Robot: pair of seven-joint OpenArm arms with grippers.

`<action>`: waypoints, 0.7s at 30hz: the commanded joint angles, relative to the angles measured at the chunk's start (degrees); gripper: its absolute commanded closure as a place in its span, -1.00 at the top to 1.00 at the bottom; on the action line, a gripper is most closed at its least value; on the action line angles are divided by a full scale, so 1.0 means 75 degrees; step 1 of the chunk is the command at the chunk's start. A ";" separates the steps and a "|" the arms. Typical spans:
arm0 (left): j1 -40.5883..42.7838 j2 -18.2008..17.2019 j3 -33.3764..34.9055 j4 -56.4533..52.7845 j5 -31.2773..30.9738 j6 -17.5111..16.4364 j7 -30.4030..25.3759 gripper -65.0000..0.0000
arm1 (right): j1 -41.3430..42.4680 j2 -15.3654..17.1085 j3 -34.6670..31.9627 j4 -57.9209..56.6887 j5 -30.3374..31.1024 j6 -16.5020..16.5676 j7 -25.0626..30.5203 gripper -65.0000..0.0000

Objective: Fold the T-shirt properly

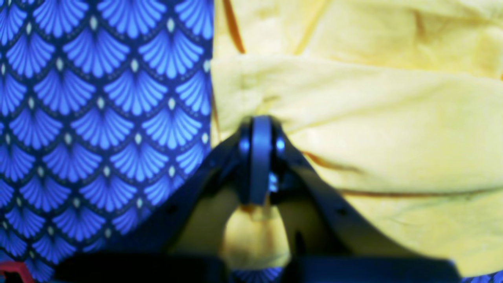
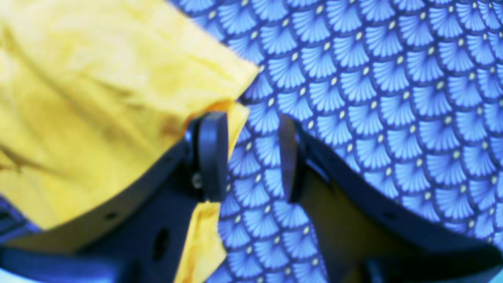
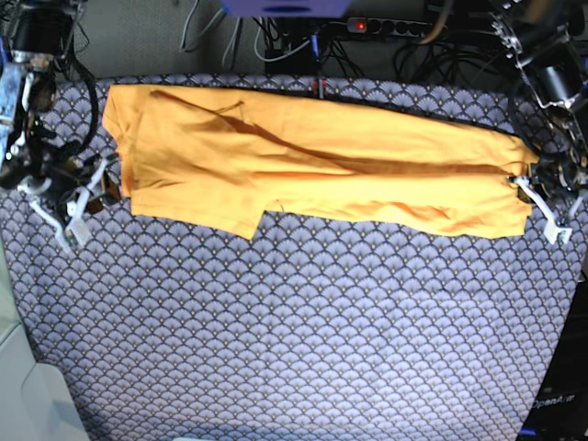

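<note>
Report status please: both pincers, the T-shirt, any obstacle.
Left pincer shut on T-shirt edge. Right pincer open, fabric beside one finger. T-shirt a long band on the table. No obstacle seen.

Fabric hidden: yellow-orange cotton T-shirt (image 1: 353, 129), pinched part behind the left gripper (image 1: 259, 157).
Blur: both wrist views soft.

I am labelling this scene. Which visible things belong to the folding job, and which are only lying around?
Job:
- T-shirt
- left gripper, shut on its edge
- right gripper, jaws apart

Only around:
- patterned tablecloth
- power strip
- cables
</note>
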 commanded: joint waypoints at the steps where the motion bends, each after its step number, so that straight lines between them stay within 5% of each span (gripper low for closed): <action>1: -0.0049 -0.0032 0.0015 0.0015 0.0333 0.0013 0.0200 -1.00 | 0.0291 0.0067 -0.0013 0.0008 0.0087 -0.0022 0.0065 -0.20; 8: -0.0049 -0.0021 -0.0031 0.0062 0.0438 0.0013 0.0247 -1.00 | 0.1053 -0.0202 -0.0552 -0.0168 0.0087 -0.0022 -0.0334 0.12; 21: -0.0014 -0.0044 -0.0031 0.0085 0.0438 0.0013 0.0258 -1.00 | 0.1287 -0.0167 -0.0903 -0.1973 0.0075 -0.0022 0.0569 0.13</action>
